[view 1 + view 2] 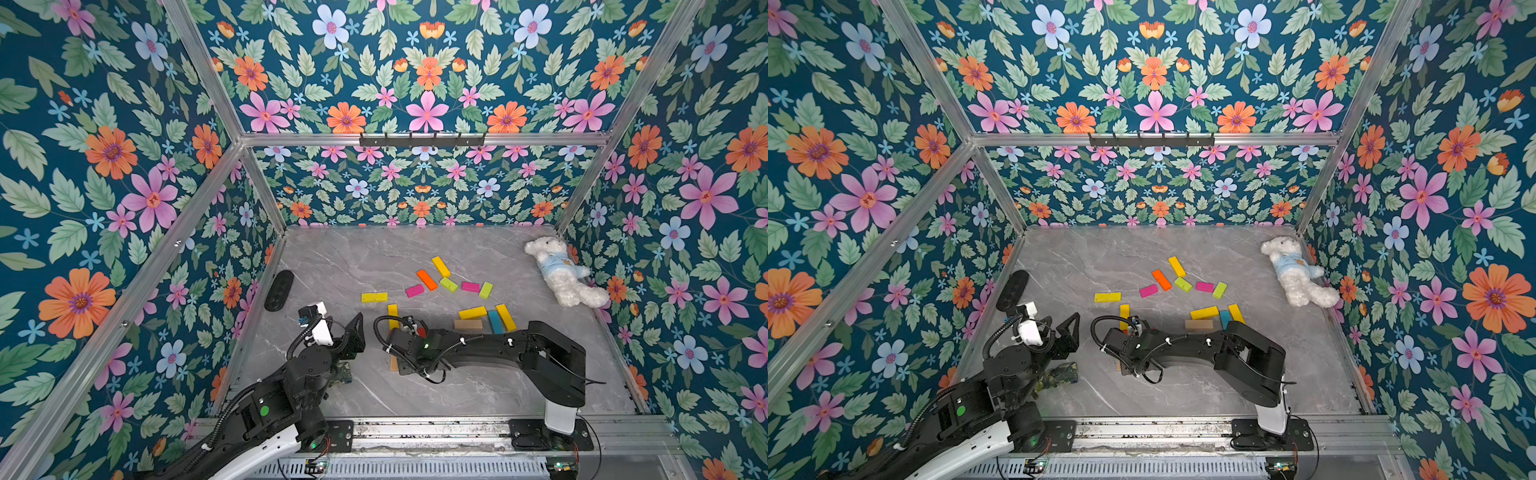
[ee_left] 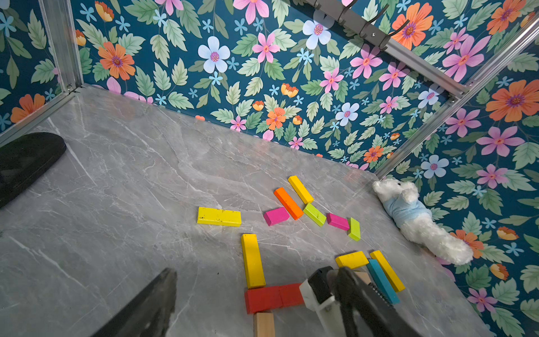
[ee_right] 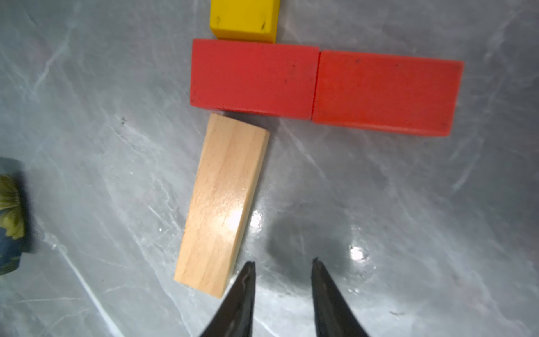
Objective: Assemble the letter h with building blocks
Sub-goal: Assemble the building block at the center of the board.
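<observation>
On the grey table, a long yellow block (image 2: 252, 259) meets two red blocks (image 3: 253, 78) (image 3: 385, 93) laid end to end. A plain wood block (image 3: 224, 201) lies slightly askew from the first red block's other side. My right gripper (image 3: 283, 262) is open just beside the wood block's free end, with only bare table between its fingers. My left gripper (image 1: 356, 332) hangs open to the left of this group, holding nothing; both fingers show in its wrist view. Loose blocks (image 1: 427, 279) in yellow, orange, magenta, lime, blue and wood lie further back.
A white plush bear (image 1: 561, 272) lies against the right wall. A black oval object (image 1: 279, 290) sits by the left wall. A camouflage-patterned thing (image 1: 1059, 374) lies under the left arm. Flowered walls enclose the table on three sides.
</observation>
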